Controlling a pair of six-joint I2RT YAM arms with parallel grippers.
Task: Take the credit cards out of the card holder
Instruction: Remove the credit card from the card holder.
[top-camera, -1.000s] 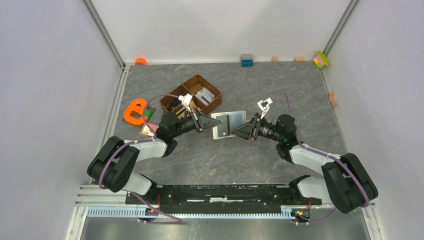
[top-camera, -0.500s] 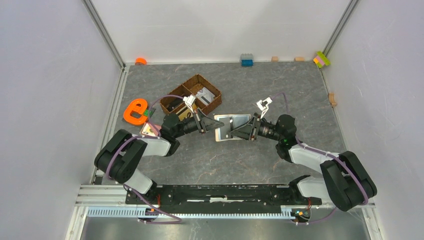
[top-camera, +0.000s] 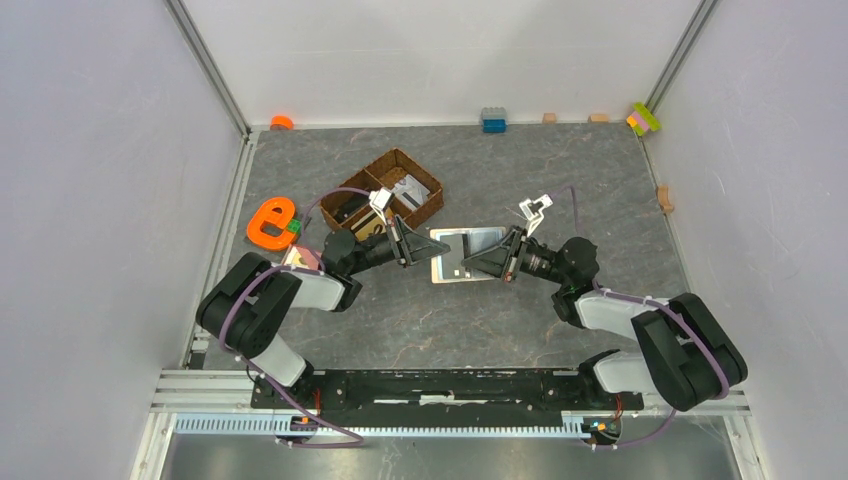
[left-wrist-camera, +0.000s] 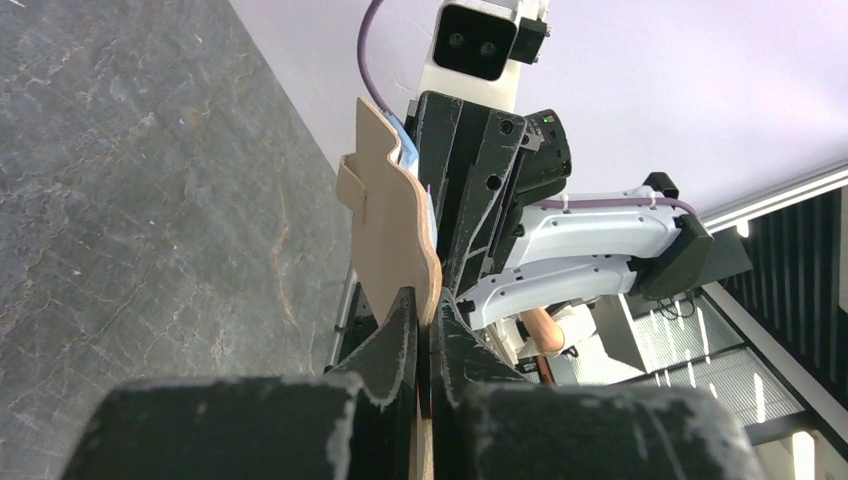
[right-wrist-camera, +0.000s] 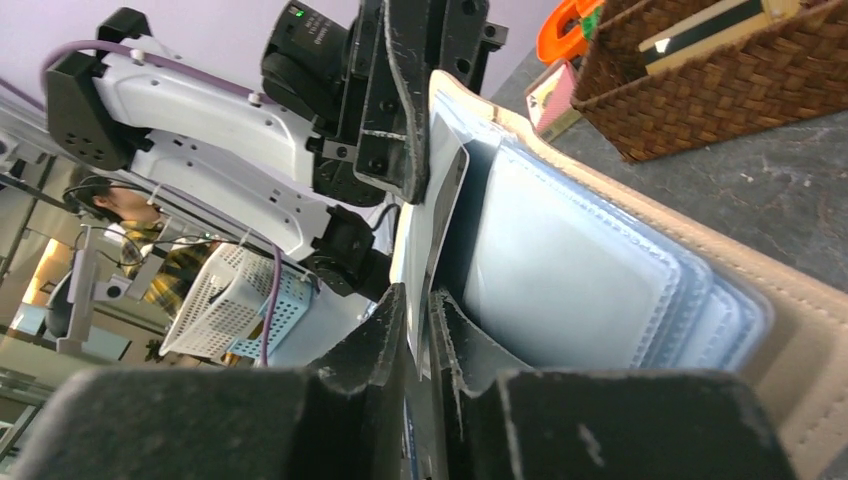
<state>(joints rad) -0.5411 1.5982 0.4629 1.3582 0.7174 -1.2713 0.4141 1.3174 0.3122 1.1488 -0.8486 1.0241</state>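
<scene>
From the top, the card holder (top-camera: 472, 243) is hanging open above the grey table (top-camera: 400, 310), between the two arms. The left gripper (top-camera: 420, 252) is clenching its left edge. The right gripper (top-camera: 462, 268) is reaching into its near side, and its fingers are covering what they are touching. A wicker basket (top-camera: 385, 190) is sitting just behind the left gripper, an orange letter toy (top-camera: 270, 222) is lying to its left, and a pinkish card (top-camera: 297, 258) is showing partly under the left arm. Small blocks (top-camera: 493, 120) are lining the far wall.

In the left wrist view, the left gripper (left-wrist-camera: 428, 315) is pinching the tan cover of the card holder (left-wrist-camera: 390, 225), which is standing edge-on with its closing tab (left-wrist-camera: 350, 185) sticking out. The cover is hiding the sleeves and the right gripper's fingertips; only the right arm (left-wrist-camera: 590, 235) is showing behind it.

In the right wrist view, the right gripper (right-wrist-camera: 420, 320) is closing tight on a thin pale sheet (right-wrist-camera: 440, 200) at the front of the clear sleeves (right-wrist-camera: 560, 270). Whether it is a card or a sleeve is hard to tell. The left gripper (right-wrist-camera: 405, 150) is blocking the cover's far edge, and the frame is cutting off the basket.
</scene>
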